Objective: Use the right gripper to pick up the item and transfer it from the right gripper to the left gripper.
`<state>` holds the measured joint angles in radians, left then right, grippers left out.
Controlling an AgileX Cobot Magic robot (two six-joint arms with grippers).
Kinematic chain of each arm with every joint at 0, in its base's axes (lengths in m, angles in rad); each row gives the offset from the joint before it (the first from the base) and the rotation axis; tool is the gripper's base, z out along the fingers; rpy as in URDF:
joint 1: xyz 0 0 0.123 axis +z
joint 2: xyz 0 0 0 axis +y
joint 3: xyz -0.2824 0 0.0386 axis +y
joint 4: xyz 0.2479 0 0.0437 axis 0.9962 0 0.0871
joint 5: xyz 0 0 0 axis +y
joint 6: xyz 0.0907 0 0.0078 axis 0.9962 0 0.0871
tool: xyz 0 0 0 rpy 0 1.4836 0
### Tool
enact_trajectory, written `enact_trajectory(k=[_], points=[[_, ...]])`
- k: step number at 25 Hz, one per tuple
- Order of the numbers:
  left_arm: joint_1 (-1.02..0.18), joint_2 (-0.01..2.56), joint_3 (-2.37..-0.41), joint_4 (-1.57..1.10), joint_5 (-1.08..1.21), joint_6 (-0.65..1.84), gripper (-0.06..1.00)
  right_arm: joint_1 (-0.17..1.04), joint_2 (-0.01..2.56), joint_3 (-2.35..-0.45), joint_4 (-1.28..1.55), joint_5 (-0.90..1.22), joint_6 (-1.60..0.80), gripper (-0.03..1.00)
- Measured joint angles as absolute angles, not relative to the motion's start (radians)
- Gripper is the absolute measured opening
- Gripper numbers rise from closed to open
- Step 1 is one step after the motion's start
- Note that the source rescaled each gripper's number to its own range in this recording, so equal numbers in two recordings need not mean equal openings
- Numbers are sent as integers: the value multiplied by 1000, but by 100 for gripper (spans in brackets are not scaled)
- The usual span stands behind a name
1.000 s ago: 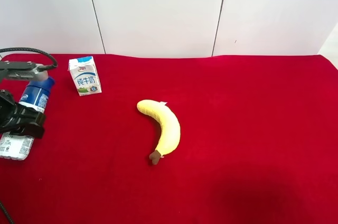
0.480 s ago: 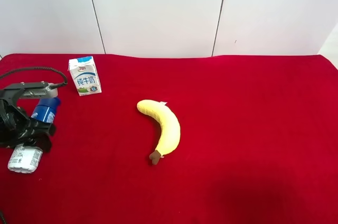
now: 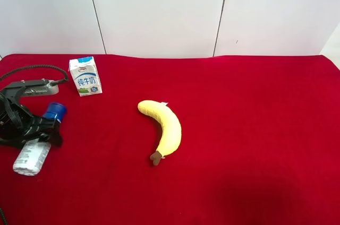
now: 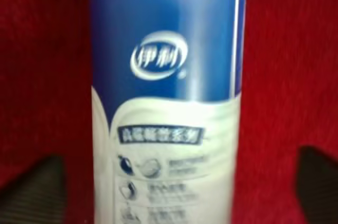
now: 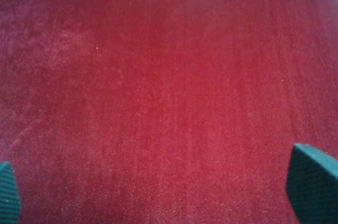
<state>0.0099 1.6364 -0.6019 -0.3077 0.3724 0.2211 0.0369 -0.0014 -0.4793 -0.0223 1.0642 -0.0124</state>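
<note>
The bottle (image 3: 33,155), white with a blue label and dark-blue cap (image 3: 54,111), lies tilted on the red cloth at the exterior high view's left. My left gripper (image 3: 29,129) sits over its middle. In the left wrist view the bottle (image 4: 166,76) fills the centre. The left gripper (image 4: 174,187) is open, and its fingertips (image 4: 31,192) stand wide on either side with red cloth showing in the gaps. My right gripper (image 5: 158,187) is open and empty over bare red cloth. It is out of the exterior high view.
A yellow banana (image 3: 163,128) lies mid-table. A small white-and-blue milk carton (image 3: 85,76) stands at the back left, just beyond the left arm. The red cloth (image 3: 255,129) covers the table up to a white panelled wall.
The left gripper and bottle have shifted right and lower in the exterior high view. The bottle now lies more tilted on the cloth, with its cap clear of the gripper.
</note>
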Motion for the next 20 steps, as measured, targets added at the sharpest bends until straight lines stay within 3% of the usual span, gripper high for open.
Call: enact_trajectory(k=[2, 4, 9, 20], points=[[10, 1636, -602, -310, 367, 217, 94, 37, -1, -479, -22, 1064, -12, 100], [10, 1636, -602, -311, 365, 215, 98, 37, -1, -479, -22, 1064, -12, 100], [10, 1628, -635, -311, 432, 215, 99, 37, -1, -479, -22, 1064, -12, 100], [10, 1373, -836, -288, 827, 179, 100, 37, -1, -479, -22, 1064, -12, 100]])
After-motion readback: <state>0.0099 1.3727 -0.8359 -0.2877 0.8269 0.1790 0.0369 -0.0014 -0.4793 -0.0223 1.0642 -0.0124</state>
